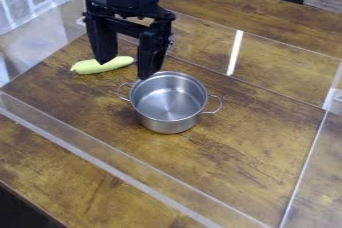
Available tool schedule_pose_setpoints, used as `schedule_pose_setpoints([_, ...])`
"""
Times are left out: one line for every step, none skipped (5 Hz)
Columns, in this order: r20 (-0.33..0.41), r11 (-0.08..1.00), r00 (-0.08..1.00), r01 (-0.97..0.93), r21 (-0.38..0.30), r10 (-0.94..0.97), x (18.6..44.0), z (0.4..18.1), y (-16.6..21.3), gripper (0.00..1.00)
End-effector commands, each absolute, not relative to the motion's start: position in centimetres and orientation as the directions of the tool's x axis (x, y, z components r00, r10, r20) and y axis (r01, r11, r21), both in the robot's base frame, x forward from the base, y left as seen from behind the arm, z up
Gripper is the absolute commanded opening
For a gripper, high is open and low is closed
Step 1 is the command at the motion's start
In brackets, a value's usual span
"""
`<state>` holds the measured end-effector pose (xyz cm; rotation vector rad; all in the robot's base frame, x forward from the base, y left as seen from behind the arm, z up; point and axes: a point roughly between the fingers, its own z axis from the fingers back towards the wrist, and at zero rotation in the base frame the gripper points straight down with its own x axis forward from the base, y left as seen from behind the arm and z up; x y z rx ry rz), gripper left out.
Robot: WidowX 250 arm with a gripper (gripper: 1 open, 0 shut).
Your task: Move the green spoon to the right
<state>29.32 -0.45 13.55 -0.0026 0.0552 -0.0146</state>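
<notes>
The green spoon (103, 65) lies flat on the wooden table, left of centre; only its thick yellow-green handle shows, pointing right, and its bowl end is hidden behind the gripper. My gripper (128, 60) hangs above the spoon's right end with its two black fingers (99, 42) spread wide apart. It is open. The right end of the spoon's handle shows between the fingers as seen from this camera; I cannot tell whether they touch it.
A round steel pot (170, 102) with two handles stands just right of and in front of the gripper, close to its right finger. A clear acrylic wall (80, 142) borders the wooden table (241, 162) at front and sides.
</notes>
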Motion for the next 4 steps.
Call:
schedule_pose_setpoints([-0.066,0.994,0.992,0.112,0.002,-0.112,29.4,12.6,-0.5,1.00])
schedule_pose_setpoints([-0.056,0.948,0.948,0.316,0.024,-0.314,30.1,11.8,1.6,0.00])
schedule_pose_setpoints([-0.043,0.888,0.890,0.456,0.052,-0.455,31.1,11.4,3.3,1.00])
schedule_pose_setpoints([-0.031,0.867,0.870,0.493,0.068,-0.492,31.5,11.3,4.7,0.00])
